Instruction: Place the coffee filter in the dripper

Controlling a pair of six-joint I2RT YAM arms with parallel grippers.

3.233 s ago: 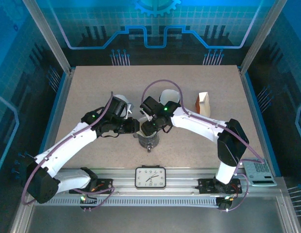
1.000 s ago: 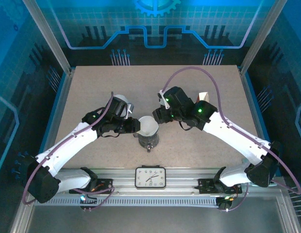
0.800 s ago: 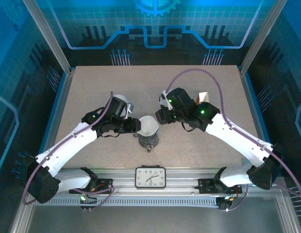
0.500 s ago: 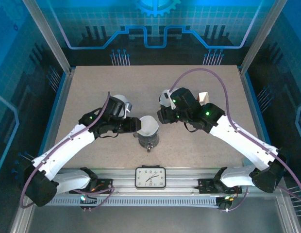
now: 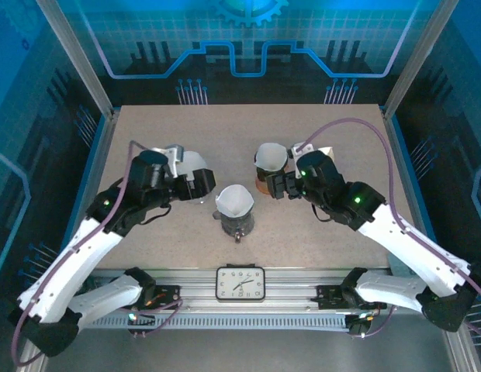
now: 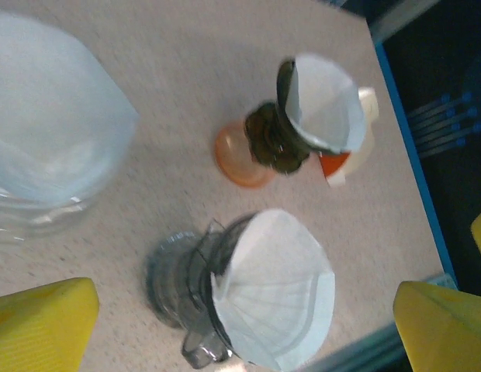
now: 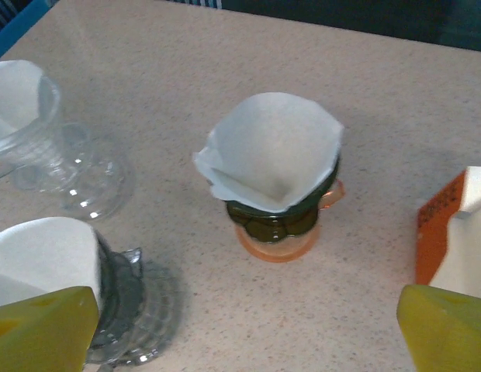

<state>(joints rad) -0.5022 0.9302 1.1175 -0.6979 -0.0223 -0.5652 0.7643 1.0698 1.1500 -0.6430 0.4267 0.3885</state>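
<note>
A white coffee filter (image 5: 234, 201) sits open in the clear grey glass dripper (image 5: 238, 225) at the middle of the table. From the left wrist the same filter (image 6: 275, 291) fills the dripper (image 6: 172, 277), which stands between my yellow fingertips (image 6: 43, 324) and beyond them. My left gripper (image 5: 200, 183) stands open to the dripper's left, apart from it and holding nothing. My right gripper (image 5: 276, 185) is open to the dripper's right, also holding nothing. The right wrist catches the dripper (image 7: 120, 298) and its filter (image 7: 40, 260) at lower left.
An orange-footed dark dripper (image 5: 269, 164) with its own filter (image 7: 271, 151) stands just in front of the right gripper. A clear glass dripper with a filter (image 5: 191, 163) sits by the left gripper. An orange and white carton (image 5: 326, 163) is at the right. A clock (image 5: 240, 282) rests on the front rail.
Both arms have drawn back from the middle dripper, left arm leftward, right arm rightward. Both grippers have opened wide. The filter stays in the dripper.
</note>
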